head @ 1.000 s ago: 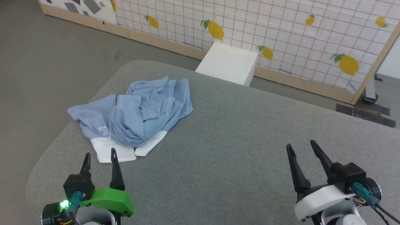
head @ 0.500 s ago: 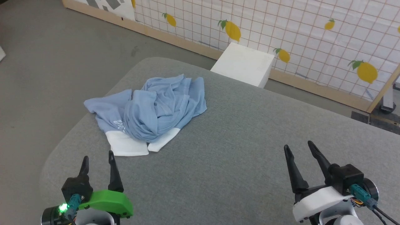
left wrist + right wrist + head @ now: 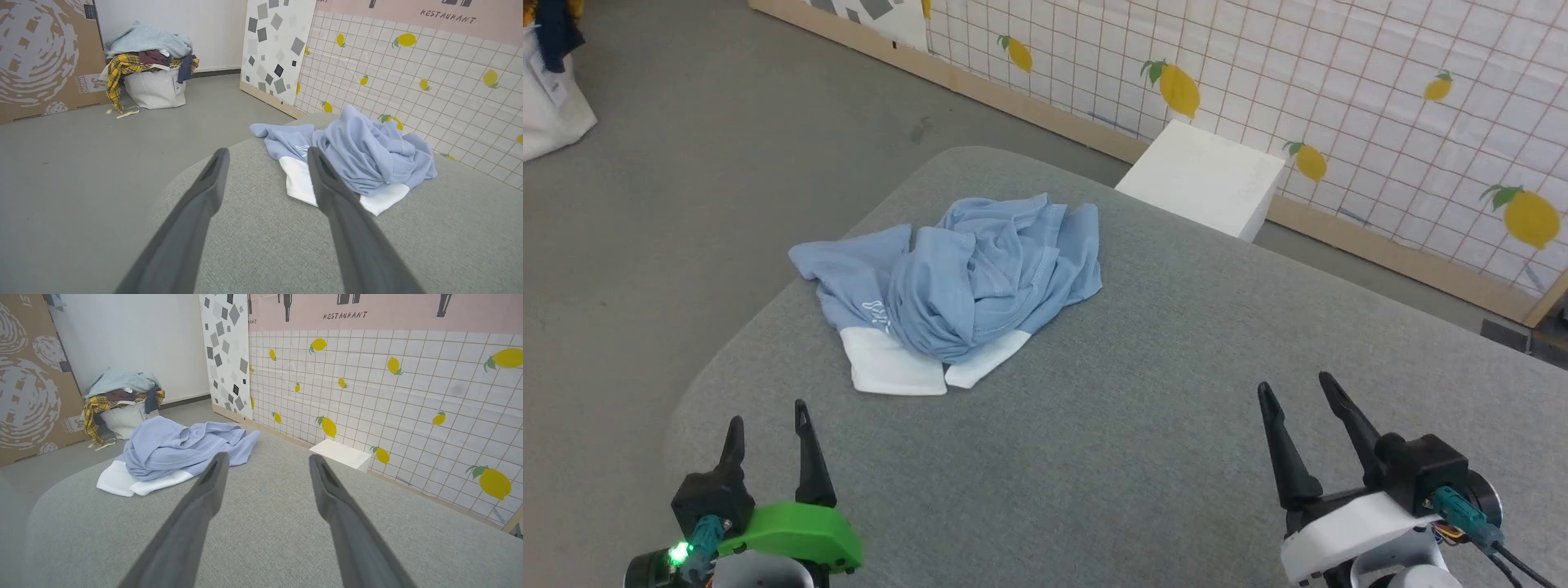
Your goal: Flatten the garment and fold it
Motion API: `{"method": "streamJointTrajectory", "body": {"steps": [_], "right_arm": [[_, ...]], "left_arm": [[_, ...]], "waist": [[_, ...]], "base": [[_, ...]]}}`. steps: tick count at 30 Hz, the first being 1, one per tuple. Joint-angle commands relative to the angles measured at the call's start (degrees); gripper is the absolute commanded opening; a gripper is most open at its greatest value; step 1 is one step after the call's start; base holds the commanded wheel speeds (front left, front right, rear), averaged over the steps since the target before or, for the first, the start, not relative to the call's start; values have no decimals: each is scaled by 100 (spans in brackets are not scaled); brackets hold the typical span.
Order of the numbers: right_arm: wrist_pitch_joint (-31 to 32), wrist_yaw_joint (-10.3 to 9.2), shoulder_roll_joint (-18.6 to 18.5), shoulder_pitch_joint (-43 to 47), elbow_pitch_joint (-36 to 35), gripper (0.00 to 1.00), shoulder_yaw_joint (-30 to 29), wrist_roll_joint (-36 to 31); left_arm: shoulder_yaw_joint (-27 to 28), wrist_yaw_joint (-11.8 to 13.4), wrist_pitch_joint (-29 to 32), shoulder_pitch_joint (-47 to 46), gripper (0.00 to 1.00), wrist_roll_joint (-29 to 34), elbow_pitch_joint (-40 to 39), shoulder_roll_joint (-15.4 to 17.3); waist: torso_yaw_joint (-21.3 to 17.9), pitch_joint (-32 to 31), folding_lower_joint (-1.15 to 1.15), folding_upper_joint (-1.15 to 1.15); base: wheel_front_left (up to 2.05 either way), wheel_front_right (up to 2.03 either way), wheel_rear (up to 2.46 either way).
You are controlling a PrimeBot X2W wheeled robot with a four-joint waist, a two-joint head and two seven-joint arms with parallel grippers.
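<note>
Starting the flatten step, I judge: garment (image 3: 980,278) lies bunched at upper centre-left of the head view on the grey table (image 3: 1143,441), its own white panels (image 3: 890,374) showing at its lower edge. Next move calls for reaching in to pinch a hem or sleeve. Left gripper (image 3: 768,412), lower left, and right gripper (image 3: 1293,382), lower right: jaws wide apart, holding and touching nothing.

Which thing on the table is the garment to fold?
On the grey padded table, look toward its far left corner, ahead of the left gripper. The garment is the crumpled sky-blue heap there, with its own white panels showing at its near edge.
</note>
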Motion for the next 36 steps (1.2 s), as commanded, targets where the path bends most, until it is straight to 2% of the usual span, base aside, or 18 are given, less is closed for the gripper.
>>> {"method": "streamJointTrajectory", "body": {"steps": [1, 7, 12, 17, 22, 29, 36], "right_arm": [[-70, -10, 6, -115, 31, 100, 27, 51], [-71, -10, 6, -179, 7, 100, 51, 24], [-16, -10, 6, -291, -122, 100, 63, -73], [84, -10, 6, -562, -313, 100, 92, -244], [91, -10, 6, -806, -387, 100, 126, -314], [4, -10, 6, -1180, -361, 100, 230, -273], [-108, -10, 6, -1214, -217, 100, 143, -230]], "left_arm": [[-12, 52, -62, 107, 100, -57, 26, 61], [12, -58, -34, -251, 100, -245, 9, 133], [25, -357, 283, -1059, 100, -527, 271, 229], [55, -702, 874, -2270, 100, -869, 987, 401], [140, -858, 1769, -3179, 100, -1262, 1885, 521], [495, -808, 2916, -3662, 100, -1873, 2915, 739], [500, -528, 4340, -3402, 100, -2126, 3590, 901]], "waist": [[41, -1, 0, -1], [-59, 158, 0, -1], [-358, 526, 0, -1], [-867, 1219, 0, -1], [-1386, 1794, 0, -1], [-2157, 2429, 0, -1], [-2399, 2499, 0, -1]], "base": [[0, 0, 0], [0, 0, 0], [0, 0, 0], [0, 0, 0], [0, 0, 0], [0, 0, 0], [0, 0, 0]]}}
